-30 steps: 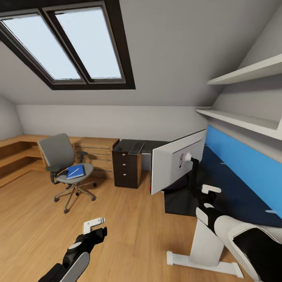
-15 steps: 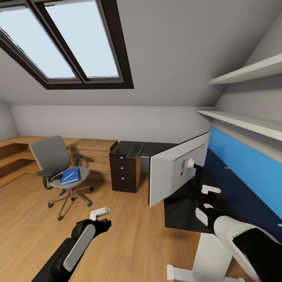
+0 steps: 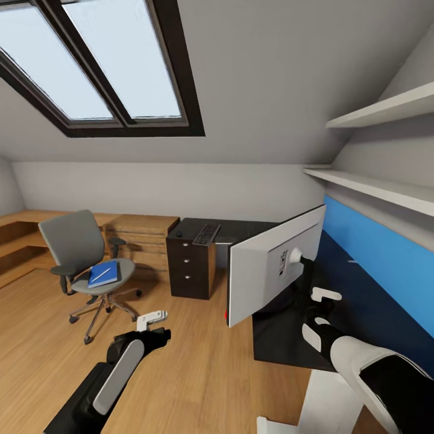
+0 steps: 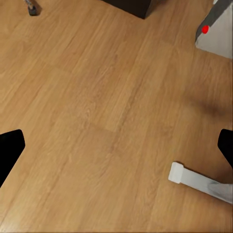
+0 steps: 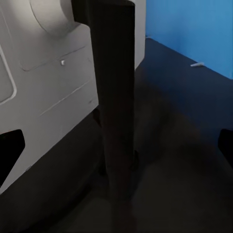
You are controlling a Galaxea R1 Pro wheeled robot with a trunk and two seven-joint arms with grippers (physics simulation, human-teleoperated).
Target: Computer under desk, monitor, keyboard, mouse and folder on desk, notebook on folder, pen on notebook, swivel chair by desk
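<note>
Directly ahead of right end effector (image 3: pixel 318 304): monitor (image 3: pixel 271 265) stand, between spread fingers, ungrasped, apparently for repositioning on desk (image 3: pixel 283 337).

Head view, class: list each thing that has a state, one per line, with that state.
monitor: upright on the desk, back towards the camera
folder: flat on the swivel chair seat
pen: lying on the folder
keyboard: flat on the drawer unit
left gripper: open
right gripper: open
</note>
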